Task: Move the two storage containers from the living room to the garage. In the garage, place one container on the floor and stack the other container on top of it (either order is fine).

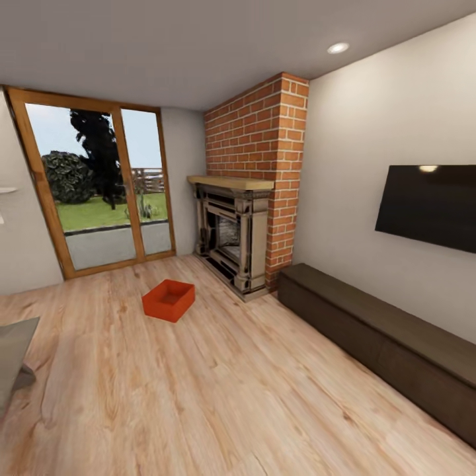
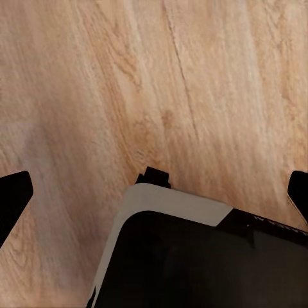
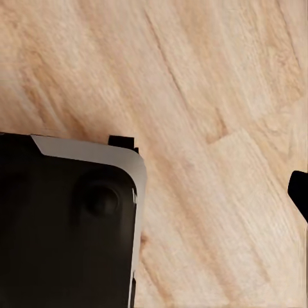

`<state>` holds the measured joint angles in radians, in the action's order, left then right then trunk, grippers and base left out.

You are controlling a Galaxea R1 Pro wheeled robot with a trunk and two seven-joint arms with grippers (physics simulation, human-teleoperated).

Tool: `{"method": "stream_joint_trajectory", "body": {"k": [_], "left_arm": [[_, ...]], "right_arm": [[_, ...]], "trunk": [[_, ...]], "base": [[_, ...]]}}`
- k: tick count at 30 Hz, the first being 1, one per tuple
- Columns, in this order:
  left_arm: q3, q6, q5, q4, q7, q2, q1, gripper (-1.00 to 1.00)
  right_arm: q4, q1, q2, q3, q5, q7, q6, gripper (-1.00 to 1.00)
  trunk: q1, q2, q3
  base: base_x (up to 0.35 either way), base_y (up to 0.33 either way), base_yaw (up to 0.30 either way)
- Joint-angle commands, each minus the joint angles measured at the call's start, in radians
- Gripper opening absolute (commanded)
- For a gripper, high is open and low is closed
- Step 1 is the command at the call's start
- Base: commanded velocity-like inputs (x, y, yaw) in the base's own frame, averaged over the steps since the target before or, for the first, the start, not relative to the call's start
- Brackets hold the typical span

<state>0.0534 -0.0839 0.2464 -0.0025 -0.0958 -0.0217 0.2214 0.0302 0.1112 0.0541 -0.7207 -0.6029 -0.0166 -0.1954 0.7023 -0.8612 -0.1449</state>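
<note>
One orange-red storage container [image 1: 169, 300] sits on the light wood plank floor [image 1: 218, 396] of the living room, between the glass door and the brick fireplace, some way ahead of me. It has no lid and looks empty. In the left wrist view my left gripper [image 2: 154, 192] is open, its black fingertips [image 2: 13, 192] far apart over the planks. In the right wrist view my right gripper [image 3: 154, 199] hangs over the planks, with one black fingertip [image 3: 299, 192] showing at the frame's edge. Nothing is held in either.
A red brick fireplace [image 1: 241, 231] stands ahead, a black wall TV [image 1: 430, 205] and a long dark low cabinet [image 1: 383, 337] run along the right wall. A wood-framed glass door [image 1: 99, 185] is at the back left. A grey furniture edge [image 1: 13, 357] sits at the left. My black base [image 2: 205, 263] shows below both wrists.
</note>
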Motion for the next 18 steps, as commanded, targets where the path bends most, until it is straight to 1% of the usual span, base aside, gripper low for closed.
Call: {"method": "stream_joint_trajectory", "body": {"k": [1,4,10,16,18], "left_arm": [[0.005,-0.003,0.001,0.001,-0.001,0.0,0.001,1.0],[0.005,-0.003,0.001,0.001,-0.001,0.0,0.001,1.0],[0.005,-0.004,0.001,0.001,-0.001,0.0,0.001,1.0],[0.005,-0.004,0.001,0.001,-0.001,0.0,0.001,1.0],[0.005,-0.004,0.001,0.001,-0.001,0.0,0.001,1.0]], "right_arm": [[0.002,0.001,0.0,-0.008,-0.005,-0.001,-0.004,1.0],[0.002,0.001,0.0,-0.006,-0.005,-0.002,-0.005,1.0],[0.002,0.001,0.0,-0.005,-0.005,-0.004,-0.005,1.0],[0.002,0.001,0.0,-0.012,0.006,-0.005,-0.005,1.0],[0.002,0.001,0.0,-0.015,0.008,-0.006,-0.006,1.0]], "trunk": [[0.001,-0.001,-0.001],[0.001,-0.001,-0.001],[0.001,-0.001,-0.001],[0.001,-0.001,-0.001],[0.001,-0.001,-0.001]], "base": [[0.321,0.0,0.178],[0.321,0.0,0.088],[0.321,0.0,0.018],[0.321,0.0,0.004],[0.321,0.0,0.122]]}}
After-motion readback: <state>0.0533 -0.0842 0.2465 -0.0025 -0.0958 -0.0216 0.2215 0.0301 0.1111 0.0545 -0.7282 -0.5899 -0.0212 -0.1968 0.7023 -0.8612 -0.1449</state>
